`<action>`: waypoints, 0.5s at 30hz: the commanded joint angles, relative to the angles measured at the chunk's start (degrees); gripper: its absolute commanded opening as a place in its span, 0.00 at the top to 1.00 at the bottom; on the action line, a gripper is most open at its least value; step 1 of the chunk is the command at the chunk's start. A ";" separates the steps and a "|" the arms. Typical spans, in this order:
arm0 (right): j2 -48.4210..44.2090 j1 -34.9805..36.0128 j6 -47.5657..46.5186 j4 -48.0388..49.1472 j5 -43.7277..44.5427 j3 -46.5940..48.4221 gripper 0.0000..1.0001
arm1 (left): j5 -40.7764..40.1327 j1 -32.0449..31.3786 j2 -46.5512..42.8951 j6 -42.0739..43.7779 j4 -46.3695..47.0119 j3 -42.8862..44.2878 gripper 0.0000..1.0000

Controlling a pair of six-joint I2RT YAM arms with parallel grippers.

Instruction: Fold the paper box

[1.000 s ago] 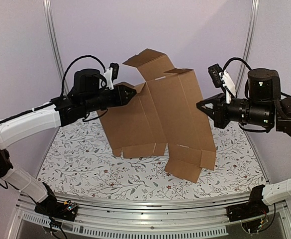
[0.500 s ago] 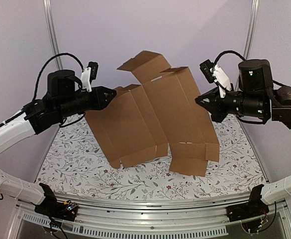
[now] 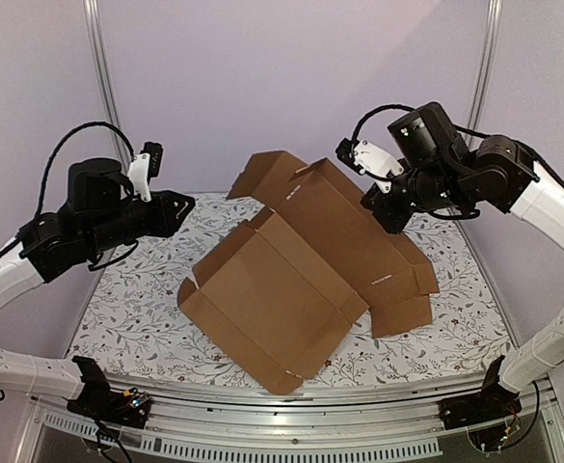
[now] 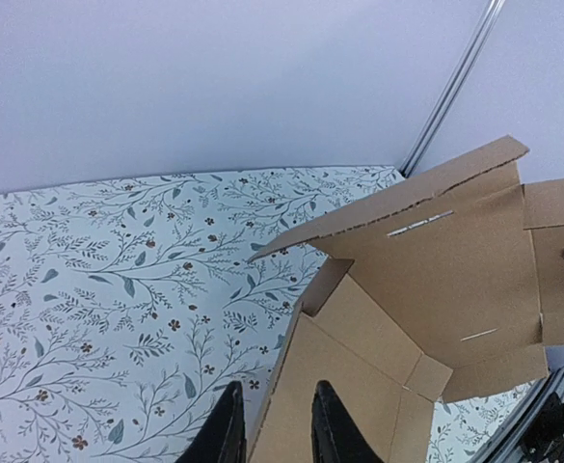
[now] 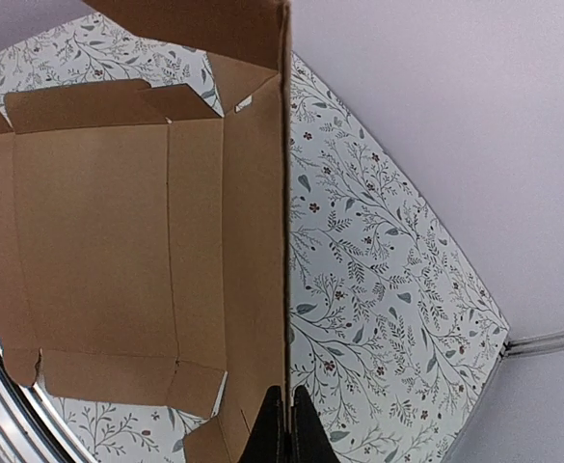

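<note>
Floral counter [image 3: 132,289] carries the half-open paper box [image 3: 301,280] at centre; right tool [image 5: 282,422] pinched tight on its raised edge at 2 o'clock; left tool [image 4: 274,439] slightly parted, empty, at 9 o'clock.

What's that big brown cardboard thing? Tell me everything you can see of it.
The paper box is a plain brown, unprinted corrugated cardboard sheet. It is die-cut with creases, flaps, tabs and narrow slots, and it is mostly unfolded, with a few flaps bent up. It lies tilted. Its near corner rests on the flowered table, and its far side is lifted where the right gripper pinches one edge. The left gripper hangs beside it, open and not touching it.
</note>
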 commanded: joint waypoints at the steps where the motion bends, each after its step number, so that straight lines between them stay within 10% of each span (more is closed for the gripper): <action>1: 2.65 -0.23 -8.95 -0.74 0.92 2.08 1.00 | -2.51 -0.37 -1.26 0.42 -3.09 -2.83 0.77; 15: 6.67 -0.23 -32.76 1.46 -10.15 -0.90 1.00 | -5.93 3.03 1.81 2.25 3.61 -11.40 0.78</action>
